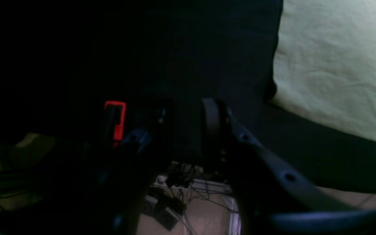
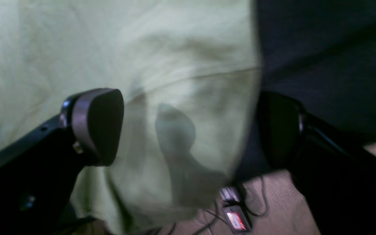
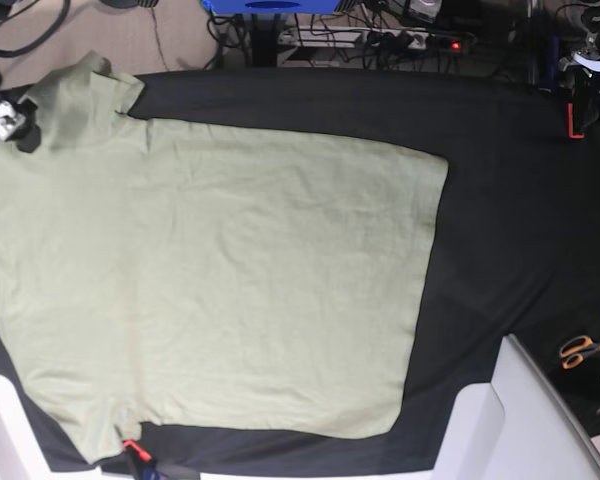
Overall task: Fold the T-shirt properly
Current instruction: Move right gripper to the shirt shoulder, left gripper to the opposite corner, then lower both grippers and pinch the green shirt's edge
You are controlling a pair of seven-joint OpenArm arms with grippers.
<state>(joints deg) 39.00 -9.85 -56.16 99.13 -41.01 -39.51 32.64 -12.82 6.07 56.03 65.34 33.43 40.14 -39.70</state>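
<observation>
The T-shirt [image 3: 210,280] is lying spread flat over the black cloth [image 3: 500,180] that is covering the table, its body reaching across the left and middle of the base view, its straight hem facing the bare cloth on the right, and one short sleeve [image 3: 85,95] jutting toward the far left corner. Its body is showing only light wrinkles and no fold at all, so the folding appears not yet begun; the flat spread is giving the arms clean edges to pick from. The right gripper [image 2: 188,130] is hovering at that far sleeve, its two dark pads standing wide apart with nothing pinched between them; in the right wrist view one pad is sitting over pale green fabric and the other over black cloth, straddling the sleeve's edge, which suggests it is placed to bracket the edge before any pinch. The sleeve fabric there is blurred, but the base view shows it bunched up rather than resting flat. The left gripper [image 1: 181,130] is sitting over dark cloth well apart from the shirt's edge, near a small red clip [image 1: 115,119]; its view is too dim to tell how far its jaws are parted. A pair of orange-handled scissors [image 3: 580,350] is lying off to the near right, clear of the work.
</observation>
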